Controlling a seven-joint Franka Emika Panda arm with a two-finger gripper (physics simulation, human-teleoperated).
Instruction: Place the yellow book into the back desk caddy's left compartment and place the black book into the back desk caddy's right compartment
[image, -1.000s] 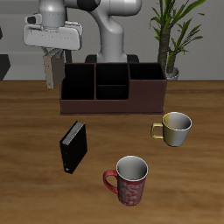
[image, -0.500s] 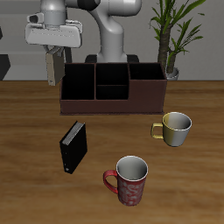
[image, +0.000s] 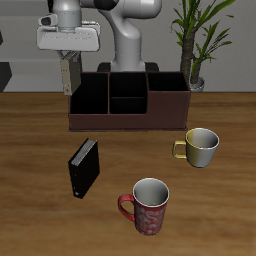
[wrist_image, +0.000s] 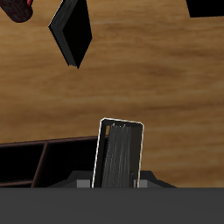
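Exterior view, from the table's front edge back: a red patterned mug (image: 146, 206) stands nearest, with the black book (image: 83, 167) upright beside it and a little farther in, its long axis running from front to back. A yellow-green mug (image: 200, 147) sits farther back toward the other side. Behind these the caddy (image: 128, 101) lies lengthwise across the table, near its back edge, with the robot's base and a potted plant (image: 197, 40) behind it.

The gripper (image: 70, 74) hangs above the caddy's end wall on the side away from the plant, jaws closed on the yellow book (image: 70, 73), which hangs upright with its long axis vertical. The wrist view shows the yellow book (wrist_image: 118, 155) pinched at one end, the caddy's dark sections just beside its free end, and the black book (wrist_image: 72, 31) well apart on the bare wood.

The coming move appears to turn on one relation: the book hangs roughly over the end wall, so it must move toward the plant's side before a straight descent can seat it, provided its lower edge clears the wall.
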